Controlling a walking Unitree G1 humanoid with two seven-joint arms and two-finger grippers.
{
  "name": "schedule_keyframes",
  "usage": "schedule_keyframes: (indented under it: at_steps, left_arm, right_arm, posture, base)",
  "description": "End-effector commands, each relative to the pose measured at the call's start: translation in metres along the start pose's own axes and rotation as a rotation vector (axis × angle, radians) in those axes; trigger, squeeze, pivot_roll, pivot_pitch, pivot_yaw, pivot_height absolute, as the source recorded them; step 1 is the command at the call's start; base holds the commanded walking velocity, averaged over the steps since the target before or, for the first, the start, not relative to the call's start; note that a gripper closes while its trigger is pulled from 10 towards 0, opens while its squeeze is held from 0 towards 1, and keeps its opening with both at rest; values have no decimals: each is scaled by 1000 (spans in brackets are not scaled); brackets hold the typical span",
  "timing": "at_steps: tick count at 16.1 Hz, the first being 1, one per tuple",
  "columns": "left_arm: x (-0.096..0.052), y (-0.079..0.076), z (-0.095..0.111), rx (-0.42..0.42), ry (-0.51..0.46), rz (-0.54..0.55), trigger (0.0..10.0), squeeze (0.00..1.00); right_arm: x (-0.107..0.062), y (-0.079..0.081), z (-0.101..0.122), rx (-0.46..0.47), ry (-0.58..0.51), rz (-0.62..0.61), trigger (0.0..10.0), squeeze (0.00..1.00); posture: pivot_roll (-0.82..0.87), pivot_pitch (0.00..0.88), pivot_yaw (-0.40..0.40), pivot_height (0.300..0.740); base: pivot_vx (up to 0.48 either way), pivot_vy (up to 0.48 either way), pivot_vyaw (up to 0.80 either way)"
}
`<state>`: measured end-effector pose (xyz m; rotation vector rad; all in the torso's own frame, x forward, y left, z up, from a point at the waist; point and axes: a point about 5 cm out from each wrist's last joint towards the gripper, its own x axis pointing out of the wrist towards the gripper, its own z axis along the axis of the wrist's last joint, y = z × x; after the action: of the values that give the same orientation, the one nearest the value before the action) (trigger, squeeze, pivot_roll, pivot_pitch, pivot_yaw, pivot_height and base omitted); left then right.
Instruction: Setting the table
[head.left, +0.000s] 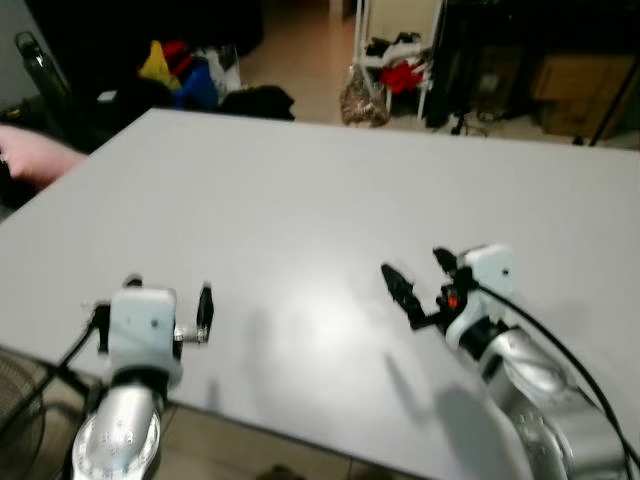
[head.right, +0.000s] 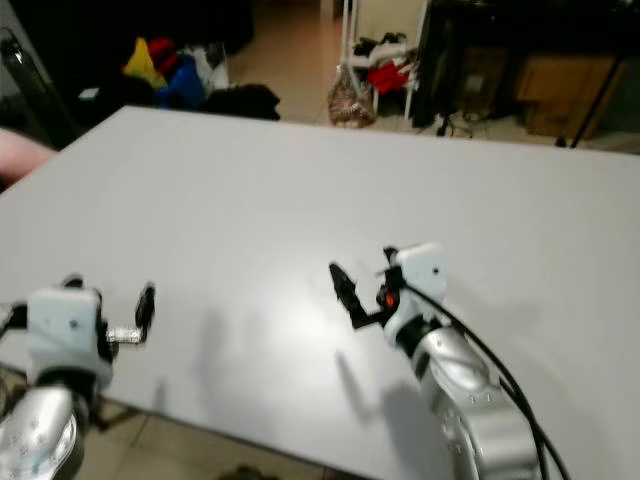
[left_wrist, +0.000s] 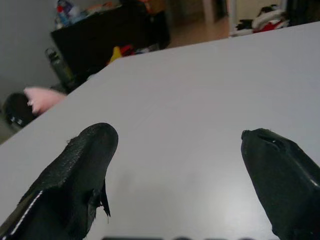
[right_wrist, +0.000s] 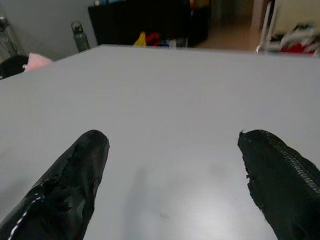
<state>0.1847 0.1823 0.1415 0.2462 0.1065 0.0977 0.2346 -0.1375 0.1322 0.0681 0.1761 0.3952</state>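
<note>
My two head eyes look forward and down over the grey table (head.left: 300, 200). Each wrist camera skims low across it toward the far room, sharing that tabletop.

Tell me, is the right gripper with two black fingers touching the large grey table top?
Apart. In the left eye view, the right gripper hovers above the grey table top, its shadow lying separately below. The right wrist view shows open fingers above bare table.
</note>
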Motion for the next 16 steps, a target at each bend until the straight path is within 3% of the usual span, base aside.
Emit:
schedule_keyframes:
  at_steps: [1, 4, 16]
  left_arm:
    - [-2, 0, -1, -15, 10, -8, 10000, 0]
    - [-2, -4, 1, -15, 6, -60, 10000, 0]
    - [-12, 1, 0, -48, 22, -10, 10000, 0]
  right_arm:
    - [0, 1, 5, 4, -18, 7, 10000, 1000]
    - [0, -5, 4, -8, -12, -7, 10000, 1000]
    - [4, 0, 1, -7, -12, 54, 10000, 1000]
  posture:
    - [-68, 0, 69, 740]
    - [-55, 0, 70, 740]
    - [-21, 0, 39, 740]
  base:
    - [0, 0, 800]
    - [0, 0, 800]
    - [0, 0, 800]
